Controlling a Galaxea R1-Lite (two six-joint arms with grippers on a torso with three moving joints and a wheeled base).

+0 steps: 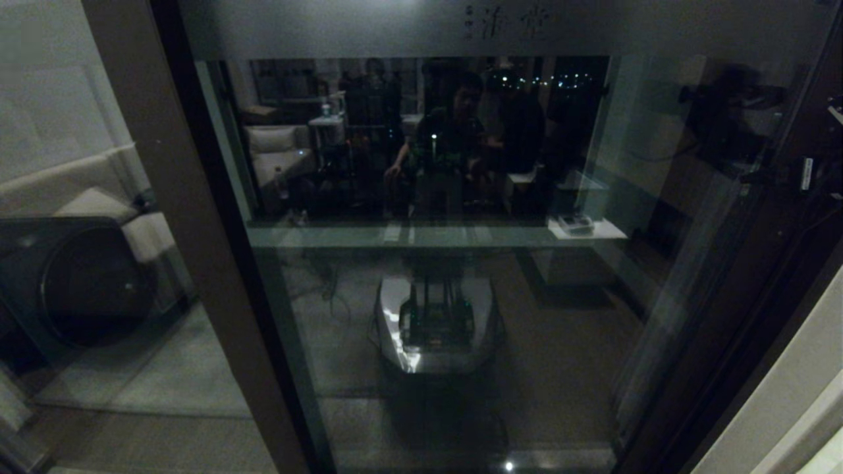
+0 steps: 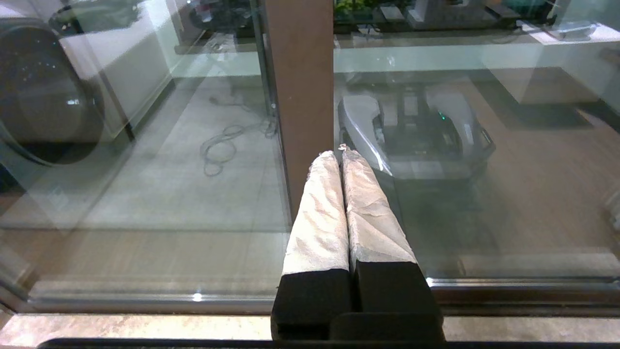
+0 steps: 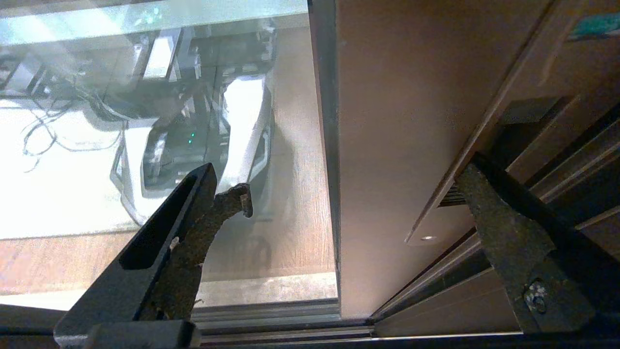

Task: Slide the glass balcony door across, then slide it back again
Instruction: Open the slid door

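The glass balcony door (image 1: 448, 276) fills the head view, with a frosted top band (image 1: 507, 23) bearing small characters and a brown left stile (image 1: 184, 230). My left gripper (image 2: 339, 154) is shut, its white-wrapped fingers pressed together and pointing at that stile (image 2: 300, 97) low down, close to the glass. My right gripper (image 3: 358, 182) stands open astride the door's right stile (image 3: 387, 145). One finger (image 3: 193, 218) lies over the glass side. The other finger (image 3: 508, 228) sits by the slim recessed handle strip (image 3: 436, 228) at the frame channel. In the head view the right arm (image 1: 807, 174) is a dark shape at that stile.
An unmoving pane on the left shows a sofa (image 1: 92, 197) and a dark round drum (image 1: 85, 283). My own base reflects in the glass (image 1: 435, 322). The floor track (image 2: 484, 286) runs along the bottom, and a pale wall jamb (image 1: 790, 395) stands at the right.
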